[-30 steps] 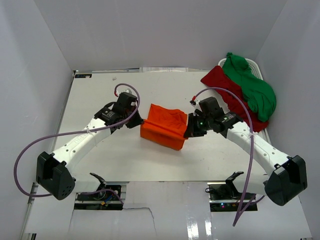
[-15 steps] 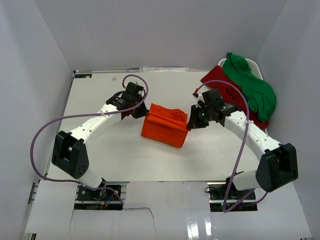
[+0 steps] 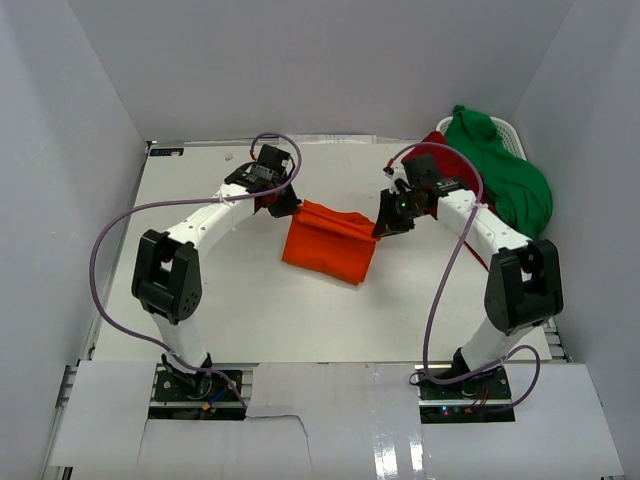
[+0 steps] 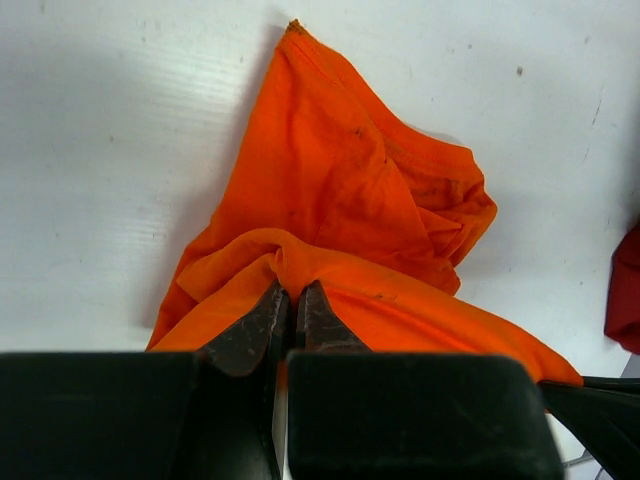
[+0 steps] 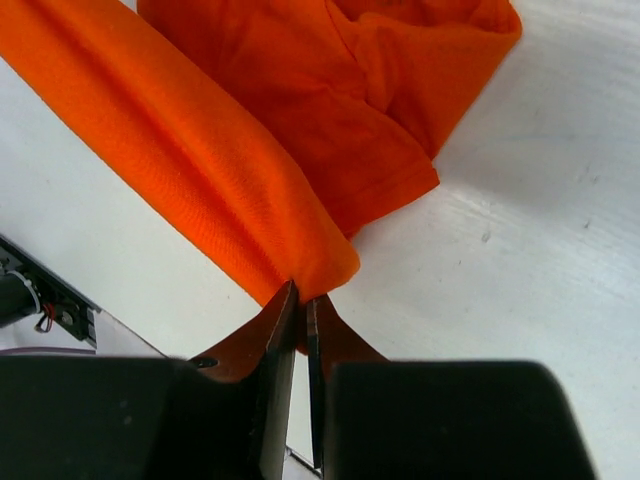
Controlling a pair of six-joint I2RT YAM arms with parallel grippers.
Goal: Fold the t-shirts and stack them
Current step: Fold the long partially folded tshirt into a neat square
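The white table [image 3: 200,300] carries the orange shirt [image 3: 325,250] at centre. The dark red shirt [image 3: 446,155] lies at 2 o'clock.

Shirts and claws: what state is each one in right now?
orange shirt: bunched, pinched at both ends.
dark red shirt: crumpled, under the green one.
green shirt: crumpled on top.
left claw: shut on orange shirt.
right claw: shut on orange shirt.
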